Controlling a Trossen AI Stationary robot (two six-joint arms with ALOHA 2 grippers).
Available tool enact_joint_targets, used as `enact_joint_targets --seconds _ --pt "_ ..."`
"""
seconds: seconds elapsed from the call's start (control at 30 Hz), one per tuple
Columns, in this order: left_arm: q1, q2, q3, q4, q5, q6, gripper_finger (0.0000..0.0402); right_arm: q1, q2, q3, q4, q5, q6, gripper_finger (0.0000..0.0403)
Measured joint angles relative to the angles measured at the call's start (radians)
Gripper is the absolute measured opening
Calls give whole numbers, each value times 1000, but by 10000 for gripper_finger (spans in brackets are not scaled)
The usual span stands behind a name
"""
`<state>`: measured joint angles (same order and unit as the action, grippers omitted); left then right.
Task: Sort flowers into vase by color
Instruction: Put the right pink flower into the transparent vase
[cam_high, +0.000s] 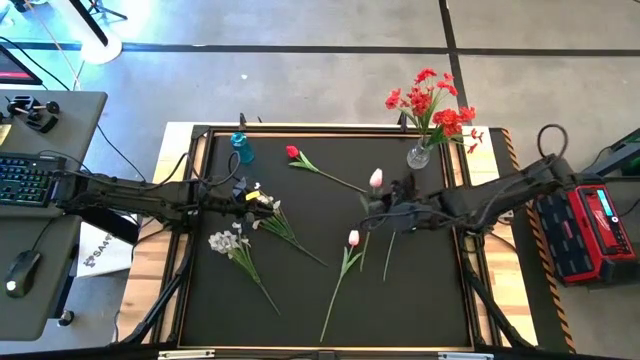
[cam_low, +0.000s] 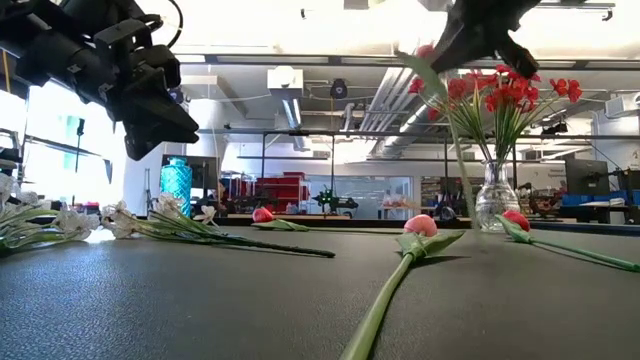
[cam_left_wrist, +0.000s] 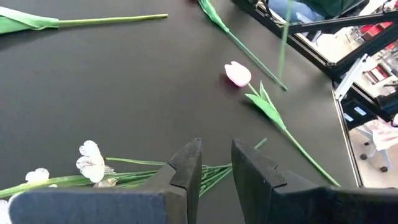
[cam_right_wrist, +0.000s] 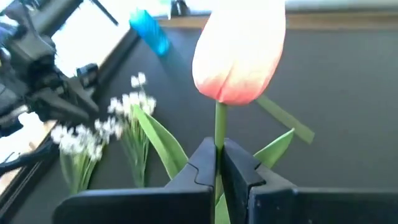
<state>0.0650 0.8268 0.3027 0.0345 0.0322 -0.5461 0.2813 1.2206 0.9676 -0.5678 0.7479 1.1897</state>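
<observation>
While a pink tulip (cam_right_wrist: 239, 53) is being pinched by its stem just under the bloom, the right claw (cam_right_wrist: 219, 163) is being held up off the tabletop (cam_high: 330, 210), its fingers clamped together on that stem; the grip is being kept close to the head, probably so that the long stem hangs free below for lowering into a vase. In the high view this claw (cam_high: 385, 207) is being kept right of centre, with the bloom (cam_high: 376, 179) pointing toward the far edge.

Nearer the left side, the left claw (cam_left_wrist: 216, 167) is being held above a white spray (cam_left_wrist: 90, 163), its fingers apart and holding nothing, likely poised to take those stems next. A second white spray (cam_high: 232, 243) is lying just beside it, nearer the front edge.

A second pink tulip (cam_high: 353, 238) is lying near the middle of the tabletop, stem trailing toward the front. Farther back, a single red bud (cam_high: 292, 152) is lying flat, well apart from both claws.

At the far edge, a clear vase (cam_high: 418, 156) is already holding red sprays (cam_high: 432, 102), so reds are being gathered there, and a blue vase (cam_high: 242, 147) is standing empty at the far left, presumably for another colour.
</observation>
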Motion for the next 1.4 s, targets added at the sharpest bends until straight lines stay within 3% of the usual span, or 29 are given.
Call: enact_joint_targets --seconds 0.2,0.43,0.87,1.17,1.4 --pt "0 0 0 67 -22 0 74 -35 -111 0 4 158 -237 0" --pt "1 0 0 167 -86 34 74 -110 -203 0 40 201 -487 0" --pt "4 0 0 299 -325 113 74 -272 -260 0 123 181 -883 0" --pt "64 0 0 314 -330 113 74 -390 -260 0 370 32 -1171 0" --pt "93 0 0 332 -313 112 74 -453 -260 0 399 27 -1284 0"
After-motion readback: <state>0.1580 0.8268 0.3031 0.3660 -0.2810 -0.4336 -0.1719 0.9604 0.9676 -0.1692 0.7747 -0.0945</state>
